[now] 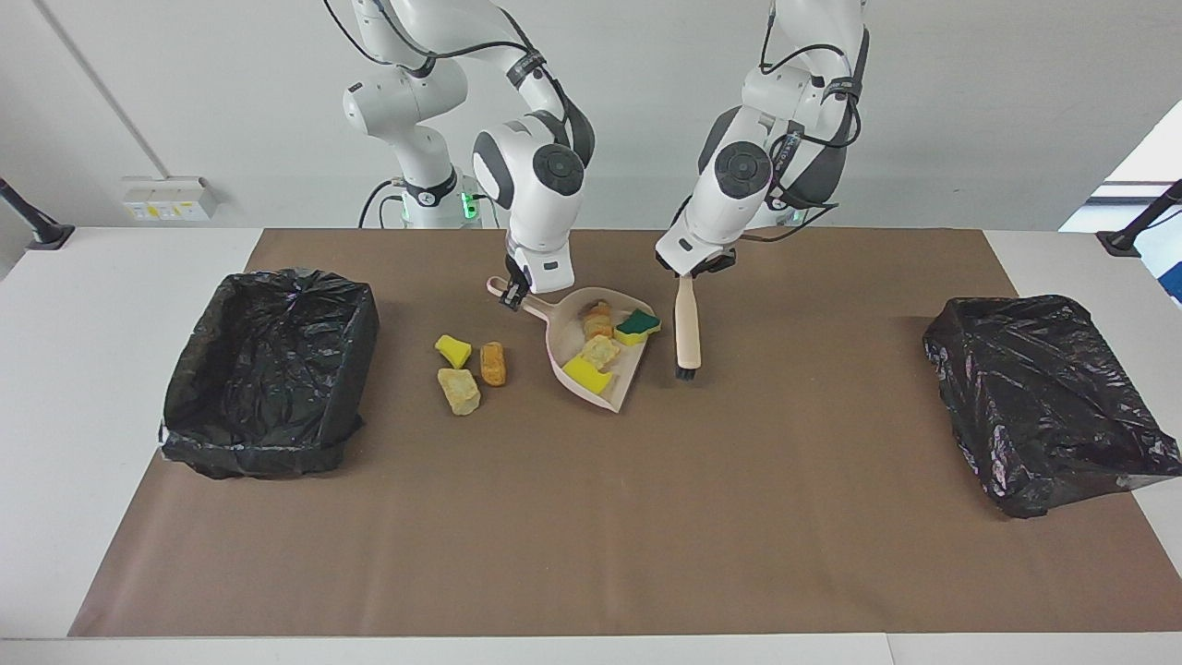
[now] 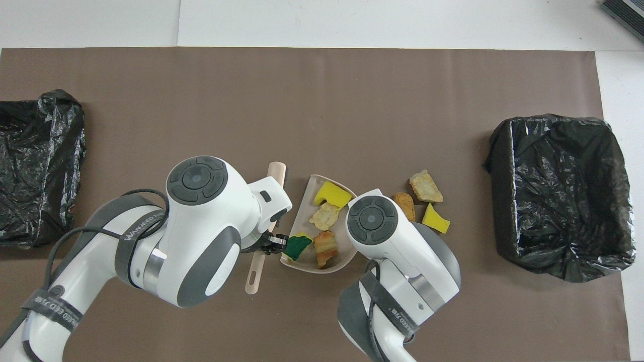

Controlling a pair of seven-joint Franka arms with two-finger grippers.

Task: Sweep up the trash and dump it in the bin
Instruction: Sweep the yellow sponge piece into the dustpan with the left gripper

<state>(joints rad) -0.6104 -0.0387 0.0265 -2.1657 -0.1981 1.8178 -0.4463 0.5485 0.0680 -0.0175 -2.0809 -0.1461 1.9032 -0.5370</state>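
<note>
Counter (image 1: 591, 554) space opens wide before you in the facing view: the brown mat lies bare from the dustpan (image 1: 596, 356) down to its edge farthest from the robots. One black-lined bin (image 1: 268, 369) sits at the right arm's end, another bin (image 1: 1043, 397) at the left arm's end, both well apart from the middle. Your right gripper (image 1: 511, 294) is clamped shut on the dustpan's handle, arm bent steeply down. Your left gripper (image 1: 685, 272) is closed on the top of the brush (image 1: 685, 328), which hangs nearly level just beside the pan, bristles down at the mat. Four scraps of trash (image 1: 605, 342) lie in the pan; three loose scraps (image 1: 466, 365) lie between pan and the right arm's bin.

From overhead, you see the left gripper (image 2: 271, 241) beside the pan (image 2: 307, 221), the brush (image 2: 266, 226) running alongside its rim. The right arm's wrist covers its gripper. Loose scraps (image 2: 422, 198) lie near the bin (image 2: 558, 196), open mat above them.
</note>
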